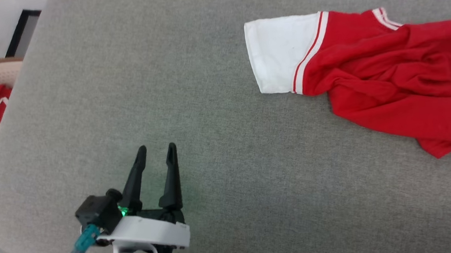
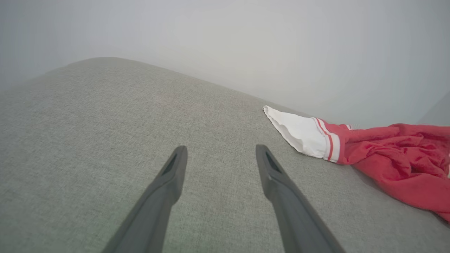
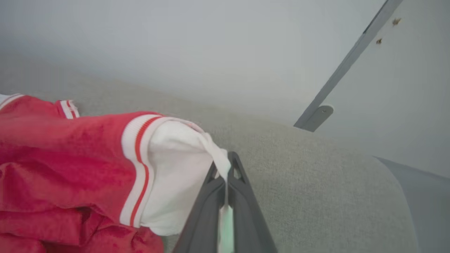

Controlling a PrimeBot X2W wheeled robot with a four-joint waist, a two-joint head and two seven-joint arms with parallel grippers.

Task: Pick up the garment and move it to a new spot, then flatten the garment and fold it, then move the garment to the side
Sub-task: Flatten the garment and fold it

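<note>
Red white-sleeved jersey T-shirt (image 1: 386, 69) lies crumpled at 2 o'clock on grey table (image 1: 212, 163); right pincer (image 3: 228, 162) clamps 1 sleeve (image 3: 175, 168); left pincer (image 1: 157, 148), apart, at 7 o'clock, should grip the other for flattening.

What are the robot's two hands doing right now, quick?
Left gripper: open, holding nothing.
Right gripper: shut on the garment, pinching its white sleeve.

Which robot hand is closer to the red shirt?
Right. The right gripper is pinching a white sleeve of the garment; the left gripper is open over the grey cushion, apart from it.
</note>
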